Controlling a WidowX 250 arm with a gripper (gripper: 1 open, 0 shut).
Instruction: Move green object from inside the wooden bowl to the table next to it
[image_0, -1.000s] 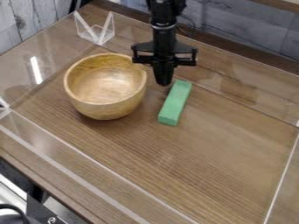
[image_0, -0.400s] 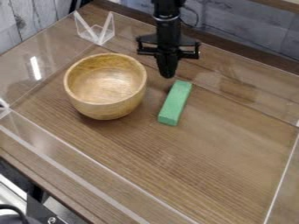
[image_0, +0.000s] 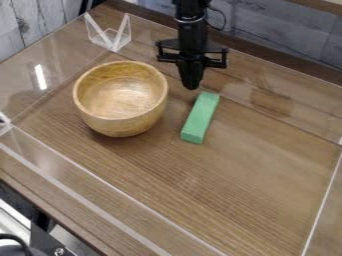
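The green object (image_0: 199, 118), a small bright-green bar, lies flat on the brown table (image_0: 201, 190) just right of the wooden bowl (image_0: 122, 97). The bowl's pale inside holds nothing. My black gripper (image_0: 191, 80) points straight down just behind the block's far end, slightly above it. Its fingers are shut together with nothing between them, and it is apart from both the block and the bowl.
Low clear plastic walls (image_0: 40, 160) run around the table's edges. A clear folded plastic piece (image_0: 107, 32) stands at the back left behind the bowl. A grey plank wall rises behind the table.
The gripper has drawn back and up from the block's far end and rolled a little. The green block and the bowl have stayed put.
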